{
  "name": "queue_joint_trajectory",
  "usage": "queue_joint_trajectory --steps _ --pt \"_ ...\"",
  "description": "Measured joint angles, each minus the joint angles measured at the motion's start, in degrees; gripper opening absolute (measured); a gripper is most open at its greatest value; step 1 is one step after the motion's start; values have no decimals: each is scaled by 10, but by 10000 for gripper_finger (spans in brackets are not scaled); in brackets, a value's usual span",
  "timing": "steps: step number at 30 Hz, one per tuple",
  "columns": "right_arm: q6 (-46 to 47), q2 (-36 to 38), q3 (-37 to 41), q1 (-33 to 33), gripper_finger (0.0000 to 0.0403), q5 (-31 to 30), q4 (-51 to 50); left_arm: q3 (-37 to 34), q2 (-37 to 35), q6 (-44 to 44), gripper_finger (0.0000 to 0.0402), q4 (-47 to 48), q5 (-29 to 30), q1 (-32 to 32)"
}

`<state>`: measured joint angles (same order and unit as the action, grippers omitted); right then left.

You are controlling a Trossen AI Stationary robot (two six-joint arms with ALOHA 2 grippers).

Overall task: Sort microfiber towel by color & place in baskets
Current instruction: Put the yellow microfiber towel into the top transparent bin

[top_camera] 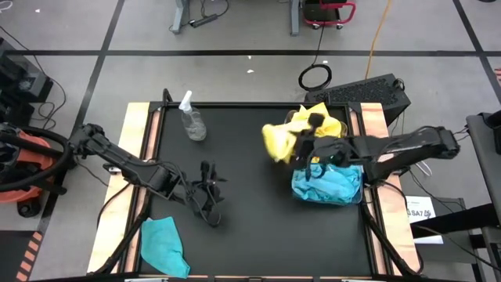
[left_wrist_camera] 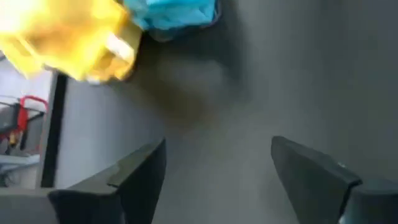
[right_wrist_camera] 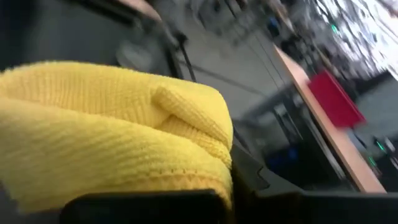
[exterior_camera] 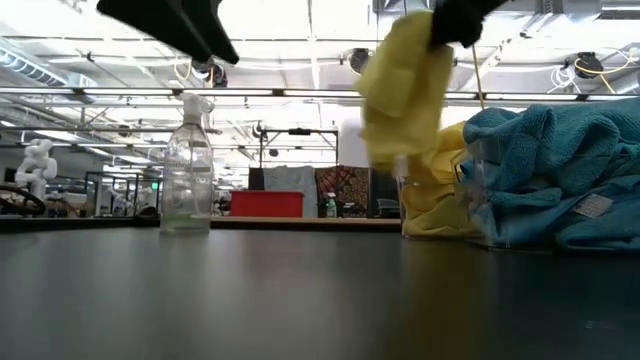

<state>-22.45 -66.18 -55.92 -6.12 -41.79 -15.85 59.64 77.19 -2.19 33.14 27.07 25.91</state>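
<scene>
Yellow towel (top_camera: 276,142) hanging from raised right gripper (top_camera: 301,147)

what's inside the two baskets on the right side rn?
Far basket: yellow towels. Near basket: teal towels, heaped over the rim. Cloth count and basket floors are hidden under the piles.

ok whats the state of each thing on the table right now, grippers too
left gripper: open, empty, over bare table
right gripper: shut on yellow towel, lifted off the table
yellow basket: holds yellow towels
blue basket: heaped with blue towels
loose blue towel: lying on the table's near left corner
spray bottle: upright
</scene>
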Motion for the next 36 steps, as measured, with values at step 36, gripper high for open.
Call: queue_joint_trajectory --steps 36 --pt "218 8 90 232 0 164 -376 -162 1 49 295 -232 -48 -12"
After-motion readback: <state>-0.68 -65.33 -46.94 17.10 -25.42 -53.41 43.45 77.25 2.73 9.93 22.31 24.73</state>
